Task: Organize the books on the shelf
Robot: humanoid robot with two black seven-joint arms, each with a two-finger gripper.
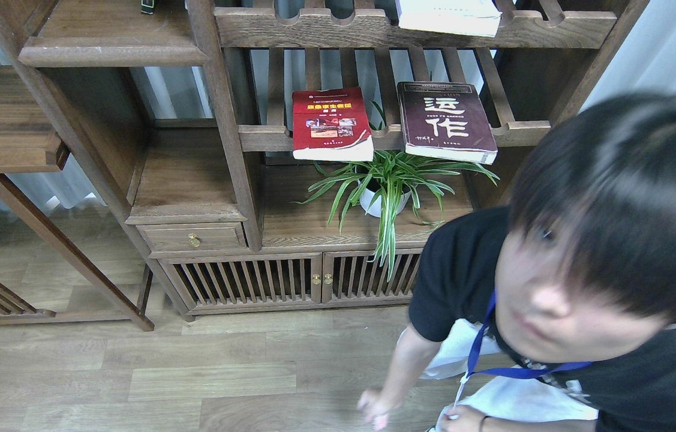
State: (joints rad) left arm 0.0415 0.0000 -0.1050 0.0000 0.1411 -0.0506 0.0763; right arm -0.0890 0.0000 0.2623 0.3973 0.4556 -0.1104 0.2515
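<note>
A red book point(329, 125) with a yellow title lies flat on the slatted rack at centre. To its right on the same rack lies a dark maroon book point(445, 122) with large white characters. A white book point(448, 15) rests on the upper slatted rack at the top edge. The solid plank shelf point(113, 37) with a rounded front edge sits at upper left, with a small dark object at its back. Neither of my arms nor any gripper shows in the head view.
A person point(583, 270) in a black shirt with a blue lanyard fills the lower right, close to the camera. A potted spider plant point(385, 186) stands under the books. A lower cabinet point(290, 279) with slatted doors and a small drawer point(192, 238) sit below. Another wooden rack point(2, 126) stands at left.
</note>
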